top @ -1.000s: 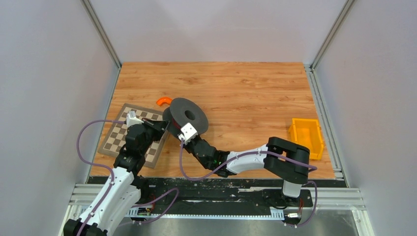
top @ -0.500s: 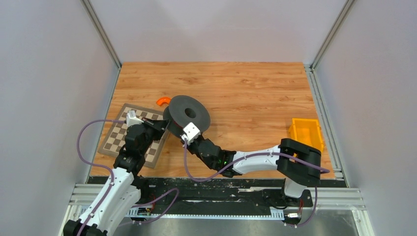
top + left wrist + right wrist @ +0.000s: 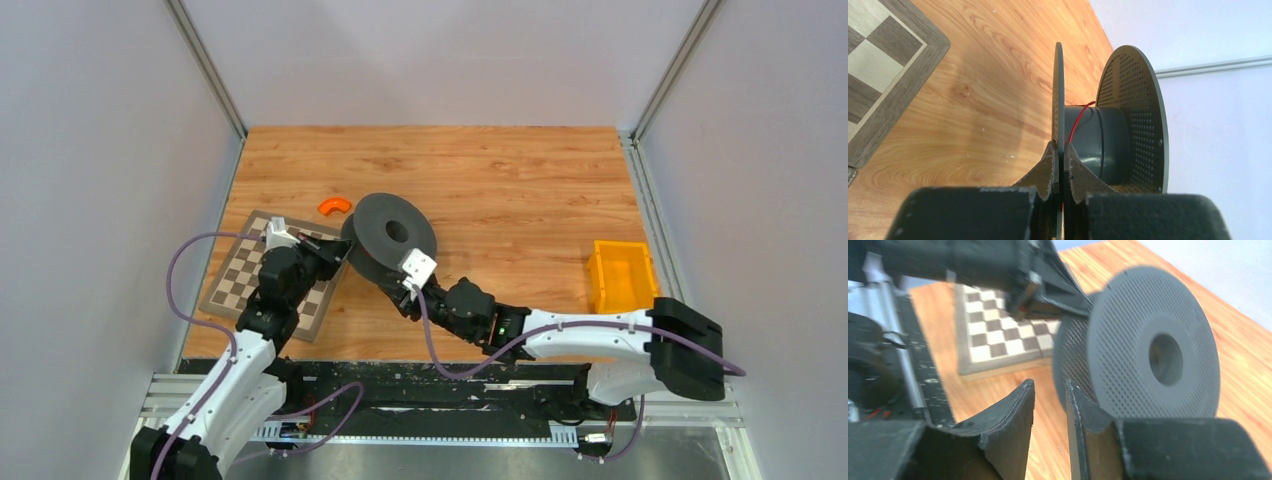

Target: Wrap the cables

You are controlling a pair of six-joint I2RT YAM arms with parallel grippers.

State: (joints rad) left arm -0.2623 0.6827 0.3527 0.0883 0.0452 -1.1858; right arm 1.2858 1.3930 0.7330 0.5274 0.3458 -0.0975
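The black spool (image 3: 393,238) is held tilted in the air over the middle left of the wooden table. My left gripper (image 3: 337,257) is shut on the rim of its near flange (image 3: 1060,95). A thin red cable (image 3: 1077,121) runs over the grey hub (image 3: 1100,145) between the flanges; only one short strand shows. My right gripper (image 3: 403,296) sits just in front of the spool, below its right flange (image 3: 1153,352). Its jaws stand a little apart with only the tabletop between them (image 3: 1048,385). My left fingers (image 3: 1058,287) show beyond the spool in the right wrist view.
A chessboard (image 3: 262,278) lies under my left arm at the left. A small orange curved piece (image 3: 334,205) lies behind the spool. A yellow bin (image 3: 622,275) stands at the right edge. White walls enclose the table.
My right arm has swung right and drawn back toward the near edge, its gripper rising. The spool and my left gripper have shifted slightly right and farther back.
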